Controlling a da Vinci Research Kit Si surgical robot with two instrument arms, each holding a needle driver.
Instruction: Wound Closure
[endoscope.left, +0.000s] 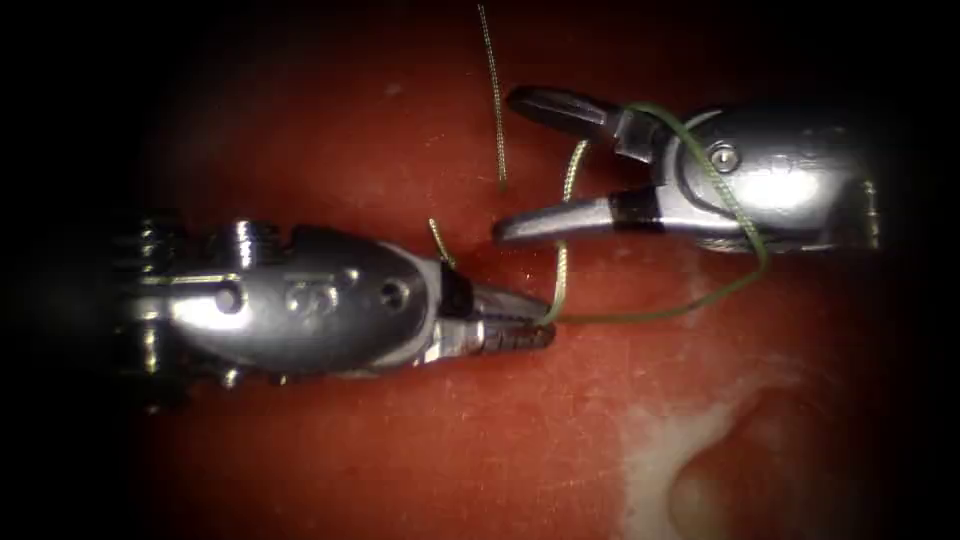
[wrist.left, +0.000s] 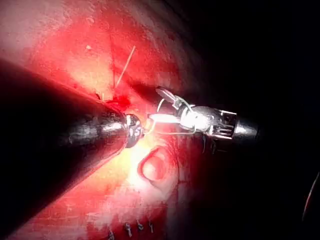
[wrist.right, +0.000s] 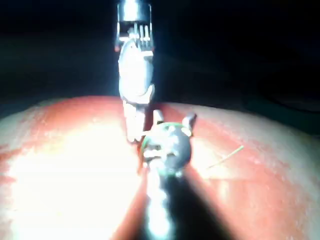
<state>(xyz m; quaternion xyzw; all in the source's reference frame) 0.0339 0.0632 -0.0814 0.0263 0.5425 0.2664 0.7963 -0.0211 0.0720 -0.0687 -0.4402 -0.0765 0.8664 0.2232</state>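
The left tool (endoscope.left: 515, 322), shiny ribbed steel, has its jaws clenched on the thin green braided thread (endoscope.left: 640, 315), which runs from its tip and loops around the wrist of the right tool (endoscope.left: 520, 165), whose smooth jaws stand released and wide apart, grasping nothing. A loose thread end (endoscope.left: 493, 95) hangs just beyond the right tool's upper jaw, over the wet red tissue (endoscope.left: 400, 450). I cannot make out the needle or the cut, and in the right wrist view the jaws are too bright and blurred to judge.
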